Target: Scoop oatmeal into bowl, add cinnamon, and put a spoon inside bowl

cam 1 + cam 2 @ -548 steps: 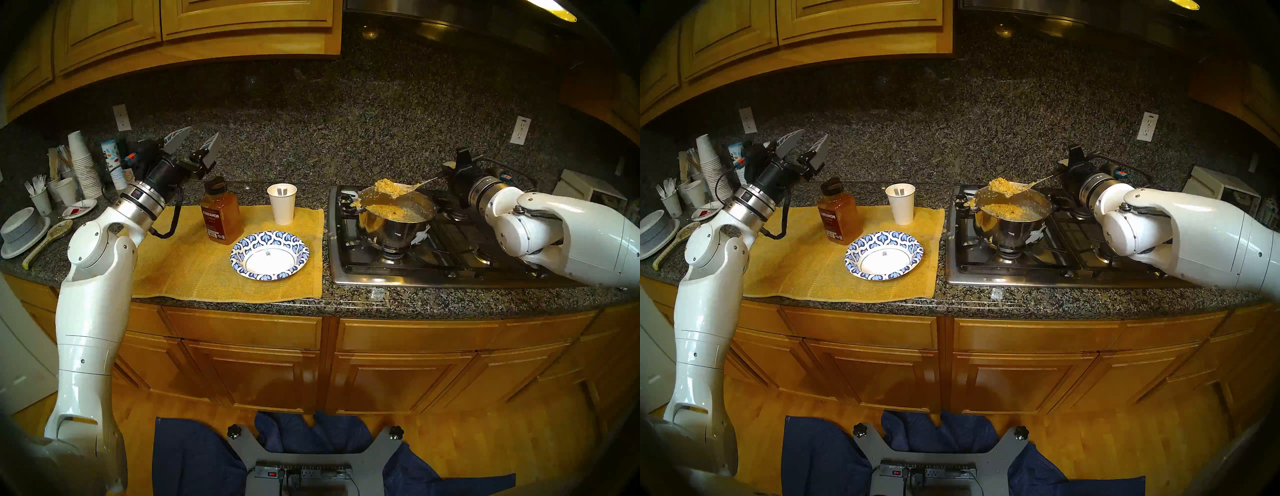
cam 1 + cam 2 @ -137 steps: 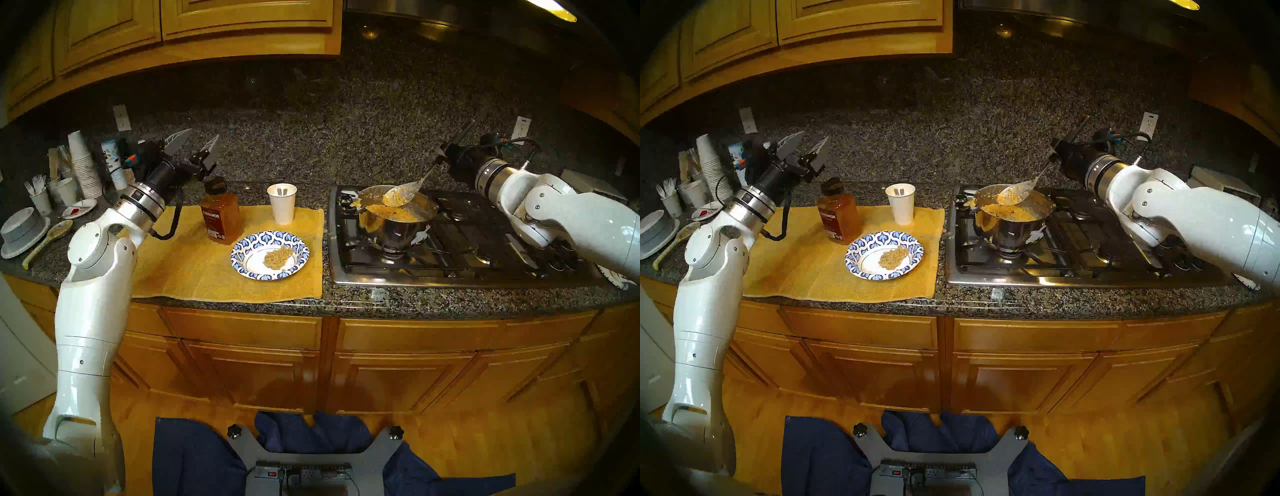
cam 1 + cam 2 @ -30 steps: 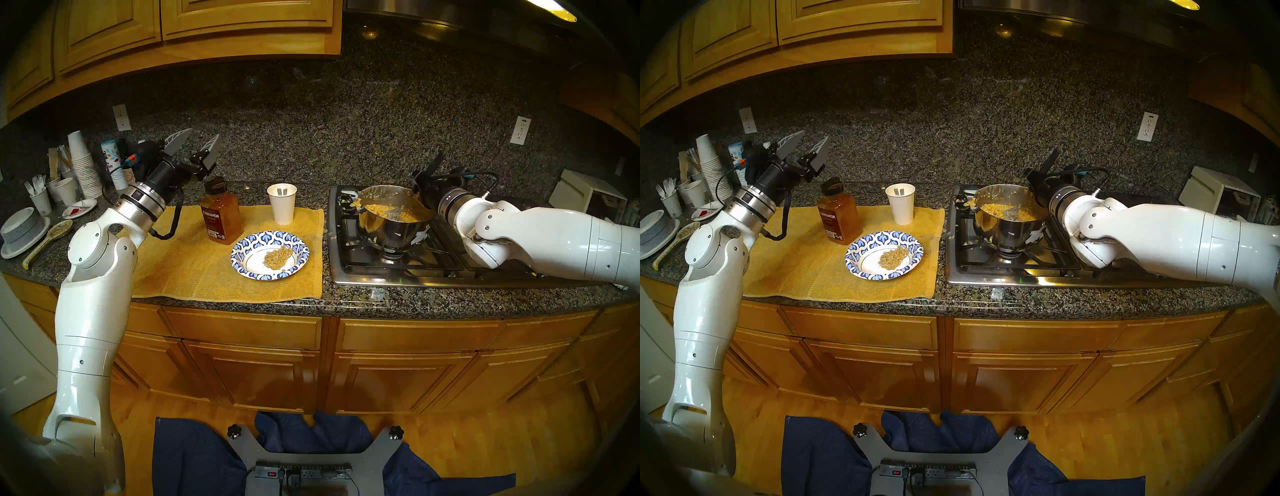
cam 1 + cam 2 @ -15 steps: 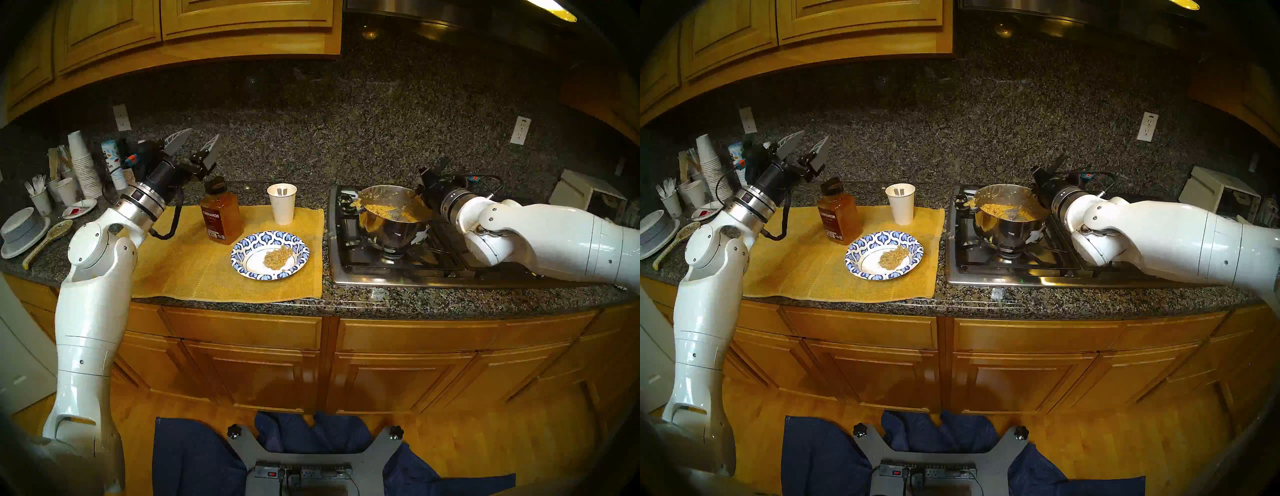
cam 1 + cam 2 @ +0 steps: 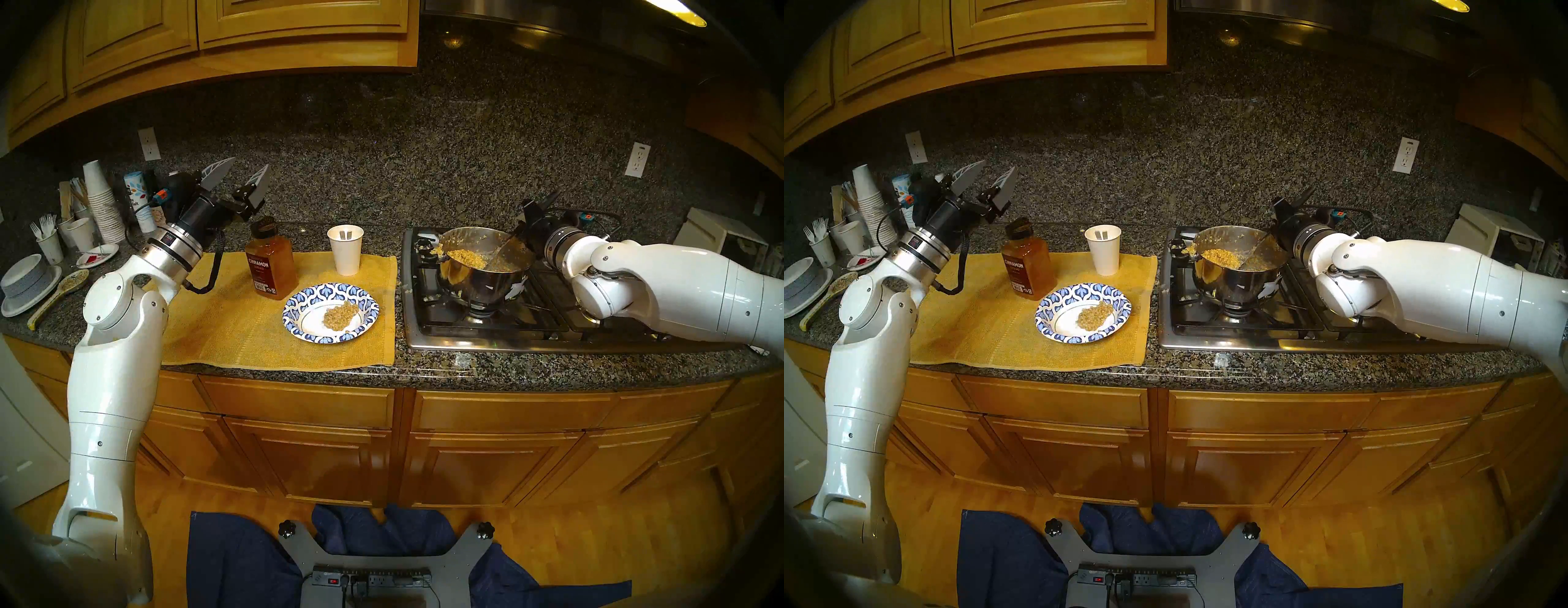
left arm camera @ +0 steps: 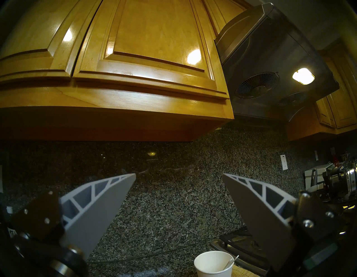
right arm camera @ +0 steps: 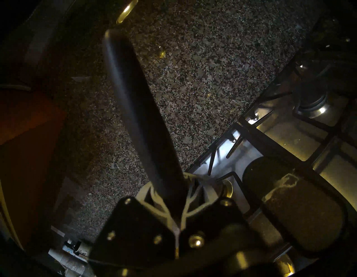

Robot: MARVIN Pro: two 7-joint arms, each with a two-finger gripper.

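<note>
Bowl (image 5: 330, 313) left of pot (image 5: 483, 276), before cinnamon (image 5: 270, 261).

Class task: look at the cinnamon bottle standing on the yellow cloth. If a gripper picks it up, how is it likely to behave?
The cinnamon bottle is tall and narrow, so a sideways nudge would probably tip it. Its flat clear plastic sides look smooth and may slip. It appears nearly full of powder, so it is likely rather heavy for its size.

The bowl (image 5: 331, 313) is taken as the landmark: above it open air is left, and on its left a bare stretch of yellow mat (image 5: 220, 322) is found. Behind it, the approach is narrowed by the cinnamon (image 5: 270, 259) at its back left and the paper cup (image 5: 346, 249) straight behind. To its right, passage is blocked by the pot (image 5: 483, 271) on the stove (image 5: 488, 335), with the ladle (image 5: 502, 250) slanting into it.
</note>
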